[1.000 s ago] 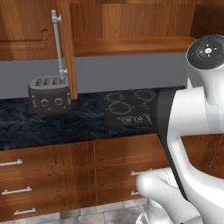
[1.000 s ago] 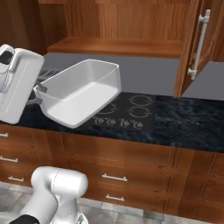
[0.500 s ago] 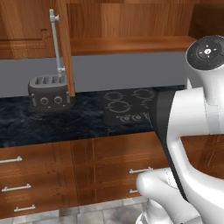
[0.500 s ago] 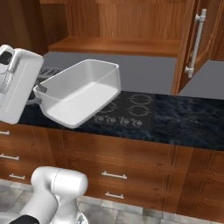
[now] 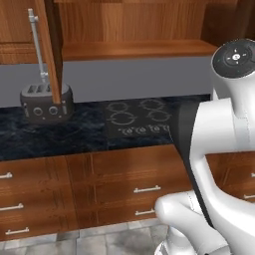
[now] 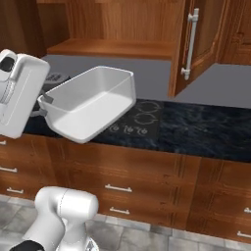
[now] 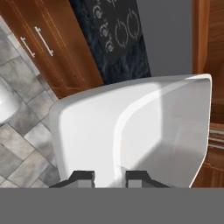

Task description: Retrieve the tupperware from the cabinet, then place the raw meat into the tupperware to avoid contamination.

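The gripper is pinching the near wall of the tupperware between nearly closed fingers; the tub is hanging tilted in the air, stretching away from the hand, above the dark counter; the cabinet door is standing open.

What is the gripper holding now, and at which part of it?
The gripper holds the white tupperware by its rim wall, one finger inside and one outside. The tub hangs tilted in the air above the counter edge.
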